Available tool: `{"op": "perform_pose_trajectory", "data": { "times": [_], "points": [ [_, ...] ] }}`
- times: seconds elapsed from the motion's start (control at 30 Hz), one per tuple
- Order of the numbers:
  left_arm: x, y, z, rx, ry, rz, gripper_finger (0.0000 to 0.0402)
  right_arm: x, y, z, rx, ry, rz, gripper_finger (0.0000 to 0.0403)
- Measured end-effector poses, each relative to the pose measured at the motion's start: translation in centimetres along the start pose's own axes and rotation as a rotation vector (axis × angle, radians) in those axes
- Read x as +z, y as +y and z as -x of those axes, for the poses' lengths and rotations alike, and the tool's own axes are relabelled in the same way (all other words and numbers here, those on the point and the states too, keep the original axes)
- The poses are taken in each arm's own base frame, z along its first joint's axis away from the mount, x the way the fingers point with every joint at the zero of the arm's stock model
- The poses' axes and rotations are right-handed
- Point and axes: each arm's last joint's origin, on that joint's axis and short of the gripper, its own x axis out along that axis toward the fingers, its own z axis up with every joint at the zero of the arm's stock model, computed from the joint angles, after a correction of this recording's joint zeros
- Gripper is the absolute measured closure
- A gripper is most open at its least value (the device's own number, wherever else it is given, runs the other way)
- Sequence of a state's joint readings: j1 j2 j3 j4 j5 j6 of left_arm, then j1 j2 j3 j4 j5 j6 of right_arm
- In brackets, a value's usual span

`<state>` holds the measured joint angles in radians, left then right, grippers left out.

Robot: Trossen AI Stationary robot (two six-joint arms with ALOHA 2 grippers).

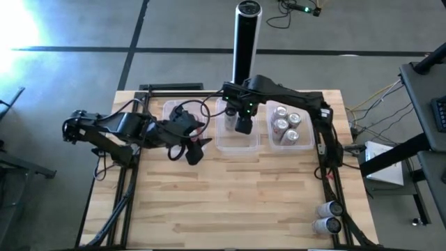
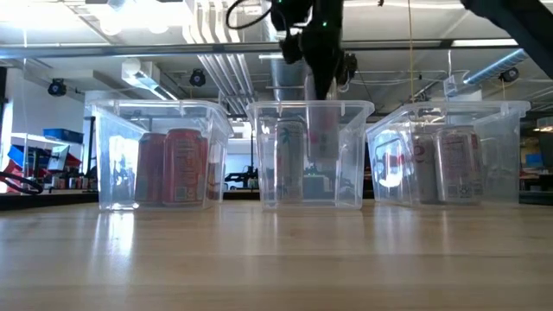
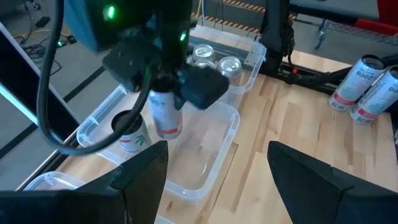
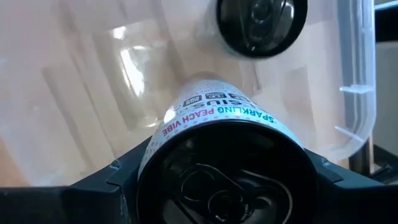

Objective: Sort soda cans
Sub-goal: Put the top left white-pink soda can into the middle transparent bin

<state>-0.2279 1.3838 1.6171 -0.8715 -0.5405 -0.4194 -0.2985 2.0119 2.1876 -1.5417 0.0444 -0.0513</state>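
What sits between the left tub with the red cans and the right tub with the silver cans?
The middle tub. In the low view it holds one upright can, and the right gripper is lowering another can into it.

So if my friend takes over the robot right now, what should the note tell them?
Right gripper: shut on a white can, held over the middle tub.
Left gripper: open, empty, beside the left tub.
Done: red cans in the left tub, one can in the middle tub, silver cans in the right tub.
Left: release this can, then sort the two cans at the table's right corner.
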Motion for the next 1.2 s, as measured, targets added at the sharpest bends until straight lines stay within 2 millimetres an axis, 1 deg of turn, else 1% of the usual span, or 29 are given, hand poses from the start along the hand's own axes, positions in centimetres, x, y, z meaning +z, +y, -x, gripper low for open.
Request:
{"op": "perform_pose_trajectory", "data": {
  "times": [0.13,0.33,0.6,0.7,0.87,0.97,1.07,1.2],
  "points": [
    [0.2,0.1,0.2,-0.001,-0.005,0.004,0.0141,0.6,-0.8,-1.0,-0.004,-0.027,-0.043,0.0147],
    [0.1,0.1,0.1,0.001,0.0,0.008,0.0141,0.6,-1.4,-2.1,-0.005,-0.005,-0.067,0.0153],
    [0.0,0.0,0.1,0.001,0.005,0.005,0.0141,0.6,-1.4,-4.5,-0.004,0.013,-0.094,0.015],
    [-0.1,0.1,0.1,0.003,0.012,0.01,0.0141,0.2,-1.4,-4.9,-0.004,0.026,-0.099,0.0151],
    [-0.1,0.1,0.1,0.002,0.015,0.009,0.0141,0.2,-1.5,-5.3,-0.008,0.007,-0.119,0.0146],
    [-0.1,0.1,0.1,0.003,0.015,-0.002,0.0141,0.4,-1.5,-5.8,-0.014,-0.014,-0.126,0.0148],
    [-0.2,0.1,0.1,0.006,0.021,-0.009,0.0141,0.1,-1.5,-6.5,-0.014,0.015,-0.127,0.0149],
    [-0.2,0.1,0.1,0.006,0.023,-0.029,0.0141,0.1,-1.5,-7.2,-0.014,0.006,-0.144,0.0139]
  ]
}}
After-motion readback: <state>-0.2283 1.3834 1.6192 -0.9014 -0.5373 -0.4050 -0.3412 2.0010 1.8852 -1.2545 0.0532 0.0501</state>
